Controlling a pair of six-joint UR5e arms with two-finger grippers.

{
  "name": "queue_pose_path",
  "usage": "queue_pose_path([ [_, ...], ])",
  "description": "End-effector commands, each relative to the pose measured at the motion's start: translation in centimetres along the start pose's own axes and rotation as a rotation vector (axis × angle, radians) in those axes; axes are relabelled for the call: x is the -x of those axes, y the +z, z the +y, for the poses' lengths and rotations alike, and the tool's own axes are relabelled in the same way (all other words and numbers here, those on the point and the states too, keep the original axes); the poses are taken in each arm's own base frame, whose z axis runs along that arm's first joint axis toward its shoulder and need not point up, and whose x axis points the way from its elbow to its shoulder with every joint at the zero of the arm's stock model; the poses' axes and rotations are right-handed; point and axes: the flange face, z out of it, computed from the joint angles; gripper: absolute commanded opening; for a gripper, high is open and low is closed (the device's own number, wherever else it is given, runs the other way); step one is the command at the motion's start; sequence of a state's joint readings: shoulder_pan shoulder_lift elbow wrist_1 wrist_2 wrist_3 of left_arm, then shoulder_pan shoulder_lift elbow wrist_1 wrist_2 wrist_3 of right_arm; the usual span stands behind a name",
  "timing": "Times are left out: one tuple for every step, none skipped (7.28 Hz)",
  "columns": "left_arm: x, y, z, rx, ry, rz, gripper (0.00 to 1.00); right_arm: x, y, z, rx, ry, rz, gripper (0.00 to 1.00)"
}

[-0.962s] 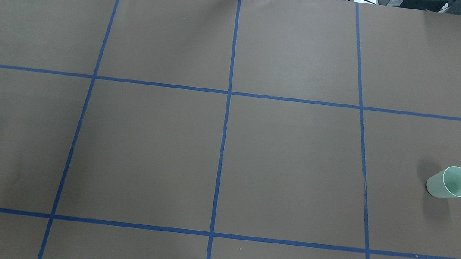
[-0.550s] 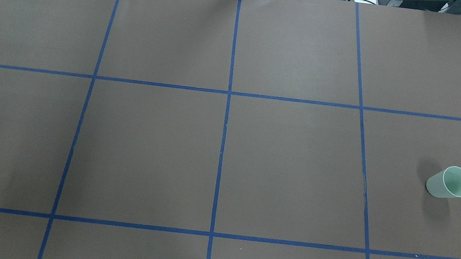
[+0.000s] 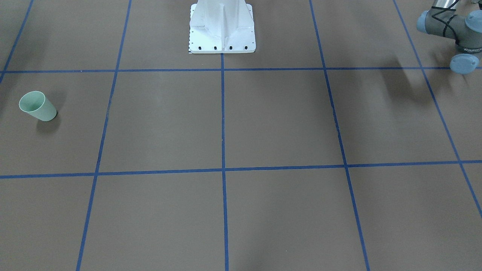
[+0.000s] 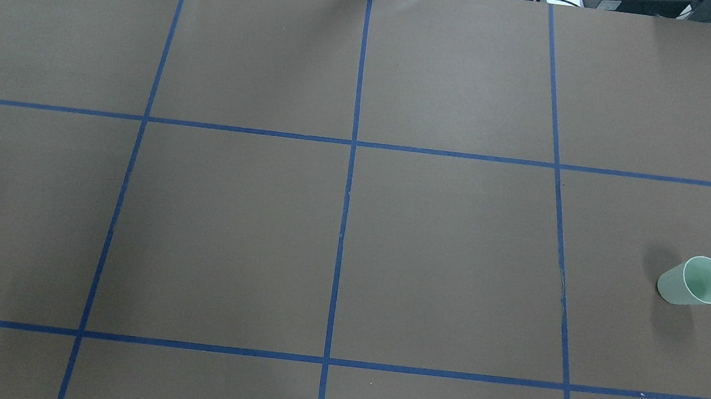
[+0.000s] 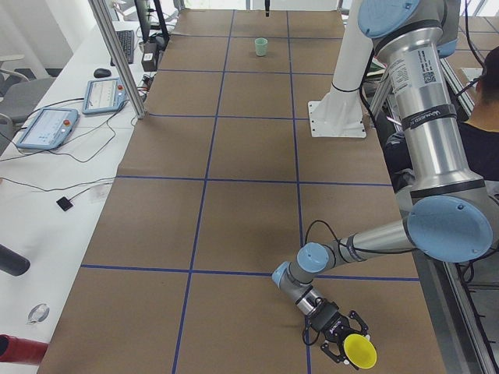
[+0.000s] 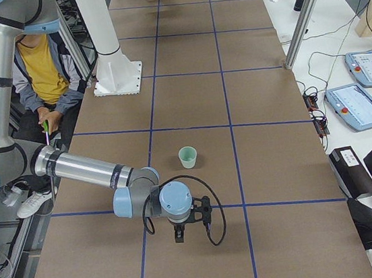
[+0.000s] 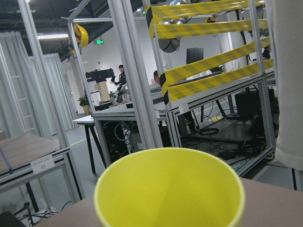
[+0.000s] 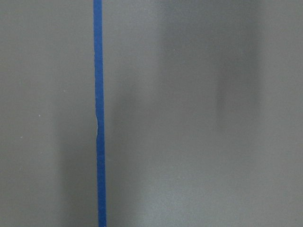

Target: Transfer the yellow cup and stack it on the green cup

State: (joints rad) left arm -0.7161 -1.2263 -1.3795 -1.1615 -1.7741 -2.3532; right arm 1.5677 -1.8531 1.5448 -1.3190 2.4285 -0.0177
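The green cup [image 4: 693, 281] is a plain pale mint tumbler with no handle, narrower at the base. It stands upright on the brown surface [image 4: 443, 256], mouth up and empty, out on the robot's right side inside one of the blue-taped squares, touching none of the lines. The yellow cup [image 5: 360, 352] is the same kind of thing in bright lemon yellow. It's way off at the opposite end, right at the tip of the left gripper [image 5: 348, 348]. The wrist view shows its open, empty mouth close up. Can't tell how firmly it's held.
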Motion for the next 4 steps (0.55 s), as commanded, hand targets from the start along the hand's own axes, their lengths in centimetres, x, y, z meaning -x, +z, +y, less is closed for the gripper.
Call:
queue_pose_path([
  [-1.6,1.2,-1.8,-0.073,0.019,0.198,0.00,0.3,-0.3,-0.4,-0.007,-0.001,0.002,1.00],
  [-2.2,2.3,-2.7,-0.094,0.064,0.292,0.00,0.5,-0.4,-0.7,-0.011,-0.003,0.002,1.00],
  [-2.7,3.0,-3.5,-0.102,0.087,0.390,0.00,0.8,-0.7,-1.0,-0.017,-0.011,0.004,1.00],
  [-3.7,2.8,-4.7,-0.078,0.098,0.487,0.00,1.5,-1.4,-1.4,-0.032,-0.028,0.008,1.00],
])
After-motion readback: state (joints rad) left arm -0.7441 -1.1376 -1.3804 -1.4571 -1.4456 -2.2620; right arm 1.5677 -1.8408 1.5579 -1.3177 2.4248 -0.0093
